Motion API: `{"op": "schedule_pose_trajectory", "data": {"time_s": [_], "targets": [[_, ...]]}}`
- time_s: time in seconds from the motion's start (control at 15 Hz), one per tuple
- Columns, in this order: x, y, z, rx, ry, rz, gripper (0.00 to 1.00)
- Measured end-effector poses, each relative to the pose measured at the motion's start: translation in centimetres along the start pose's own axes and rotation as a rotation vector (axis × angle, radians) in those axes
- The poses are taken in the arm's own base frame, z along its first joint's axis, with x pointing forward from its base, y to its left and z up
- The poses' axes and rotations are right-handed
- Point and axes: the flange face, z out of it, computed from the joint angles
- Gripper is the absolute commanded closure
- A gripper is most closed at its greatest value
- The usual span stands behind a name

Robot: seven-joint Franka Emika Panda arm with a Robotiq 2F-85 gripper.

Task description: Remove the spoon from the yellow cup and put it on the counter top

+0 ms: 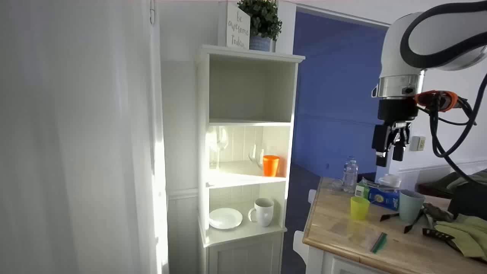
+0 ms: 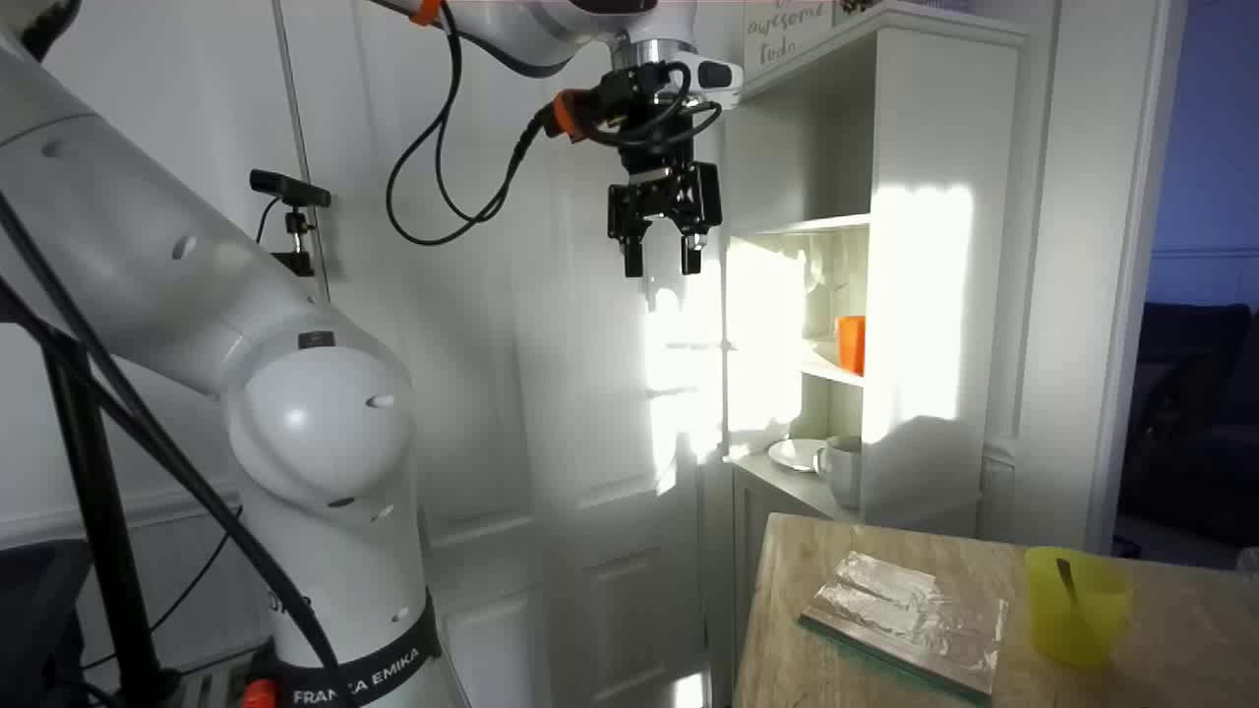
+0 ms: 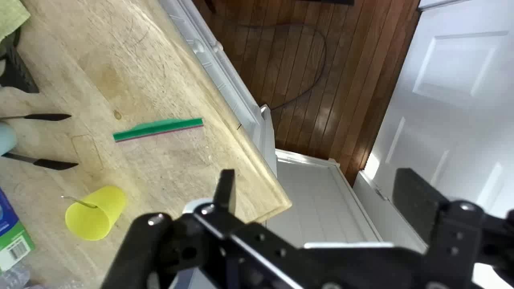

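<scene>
The yellow cup stands upright on the counter top and shows in both exterior views and in the wrist view. The spoon leans inside the cup, its handle sticking out past the rim; it also shows in an exterior view. The spoon's lower end is hidden in the cup. The counter top is light brown wood, also in the wrist view. My gripper is open and empty, high above and apart from the cup; in the wrist view its fingers are wide apart, over the counter's corner.
A clear bag with a green strip lies near the cup. A blue box, water bottles, a blue-grey cup and dark-handled utensils stand or lie nearby. A white cabinet holds an orange cup.
</scene>
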Motion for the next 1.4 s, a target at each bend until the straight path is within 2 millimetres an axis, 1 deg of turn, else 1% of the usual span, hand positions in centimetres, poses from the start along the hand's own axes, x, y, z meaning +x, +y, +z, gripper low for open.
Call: {"op": "schedule_pose_trajectory", "data": {"time_s": [0.67,0.8,0.87,0.93,1.07,1.4], "targets": [[0.0,0.0,0.0,0.000,0.001,0.000,0.00],[0.3,0.4,0.1,0.005,0.008,0.009,0.00],[0.8,0.9,0.3,0.010,0.014,0.018,0.00],[1.3,1.7,0.6,0.019,0.024,0.031,0.00],[3.0,4.2,1.4,0.028,0.055,0.048,0.00],[7.7,12.3,5.0,0.041,0.094,0.013,0.00]]}}
